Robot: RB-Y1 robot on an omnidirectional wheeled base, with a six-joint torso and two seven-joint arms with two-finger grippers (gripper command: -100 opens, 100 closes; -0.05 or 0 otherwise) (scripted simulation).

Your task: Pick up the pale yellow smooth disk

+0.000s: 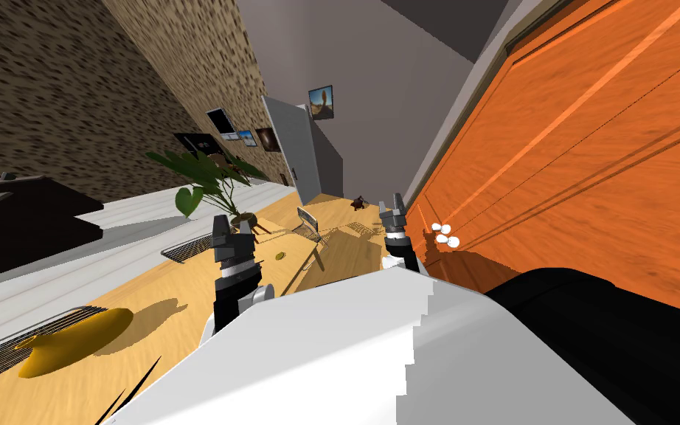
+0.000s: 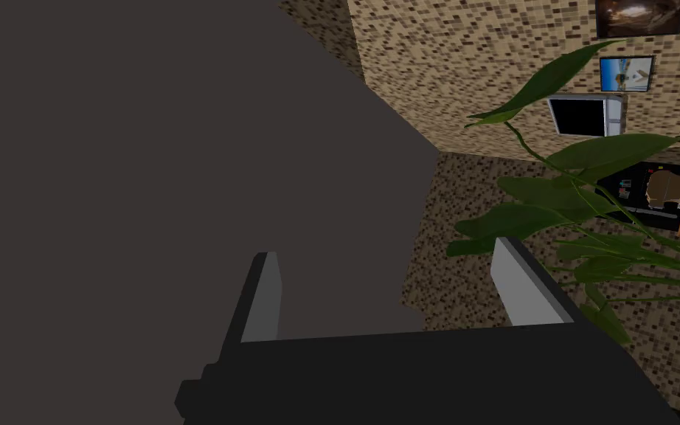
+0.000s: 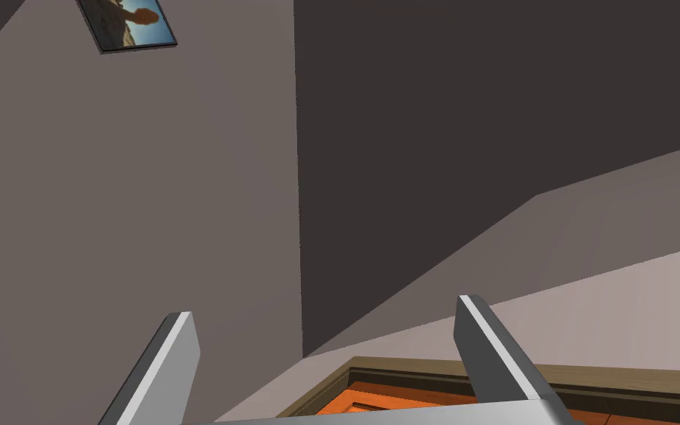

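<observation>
A small pale yellow flat thing [image 1: 281, 256], apparently the disk, lies on the wooden floor just beyond my left gripper [image 1: 229, 229] and to its right. A much larger golden-yellow rounded shape [image 1: 73, 343] lies on the floor far to the left, beside a floor grille. My left gripper [image 2: 386, 254] is open and empty, raised and pointing at a leafy plant [image 2: 574, 214] and a speckled wall. My right gripper [image 1: 392, 206] is held up next to an orange wooden surface [image 1: 589, 162]; its fingers [image 3: 479, 332] stand apart with nothing between them.
The potted plant [image 1: 209, 177] stands on a small stool ahead on the left. A wire chair [image 1: 313, 225] is ahead in the middle, with a white door [image 1: 294, 151] behind it. Dark furniture [image 1: 14, 221] sits at far left. Small white round things [image 1: 445, 235] lie by the orange surface.
</observation>
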